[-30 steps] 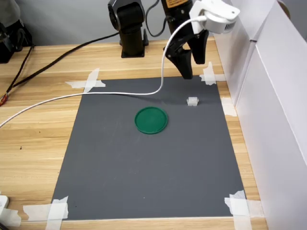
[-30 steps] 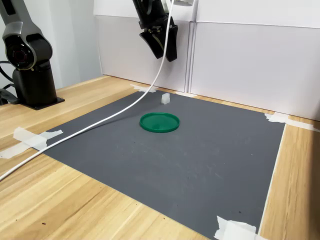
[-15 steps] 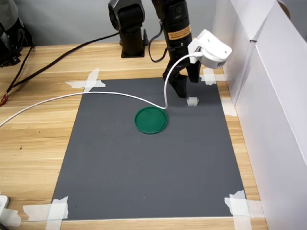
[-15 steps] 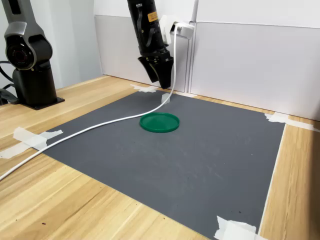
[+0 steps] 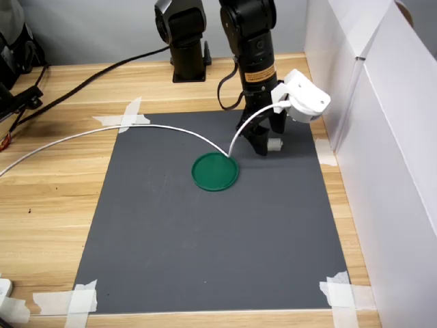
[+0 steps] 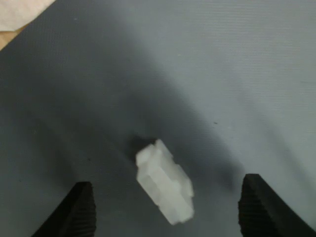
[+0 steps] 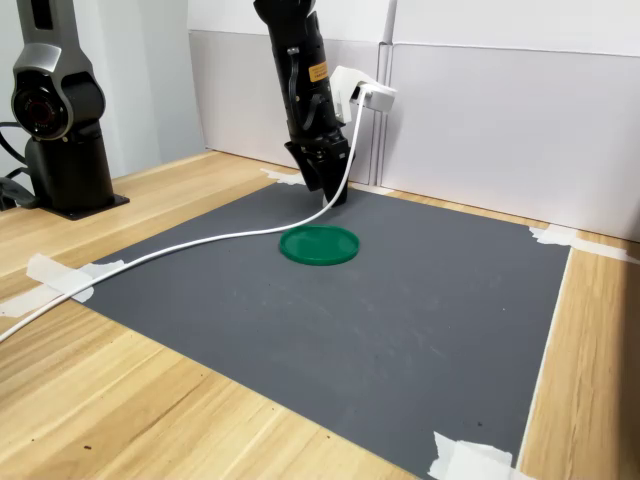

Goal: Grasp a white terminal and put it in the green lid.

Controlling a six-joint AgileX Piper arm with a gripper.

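The white terminal [image 6: 165, 187] lies on the dark grey mat [image 5: 205, 239], tilted, between my two fingers. My gripper [image 6: 168, 210] is open, with its black fingertips [image 6: 81, 212] wide apart on either side of the terminal and a gap to each. In the first exterior view the gripper [image 5: 267, 145] is down at the mat with the terminal [image 5: 274, 145] showing beside one finger. The green lid [image 5: 216, 171] lies flat on the mat nearby, to the first exterior view's lower left of the gripper. In the second exterior view the gripper [image 7: 334, 194] stands just behind the green lid [image 7: 319, 244]; the terminal is hidden there.
A white cable [image 5: 136, 130] runs from the wrist camera across the mat past the lid's rim. White panels [image 5: 382, 137] wall the first exterior view's right side. A second black arm base [image 5: 183, 41] stands behind the mat. Tape strips [image 5: 126, 116] hold the mat's corners.
The arm has come down from above the mat's far edge, and its fingers now straddle the terminal at mat level. The cable has shifted with it. Terminal and lid have not moved.
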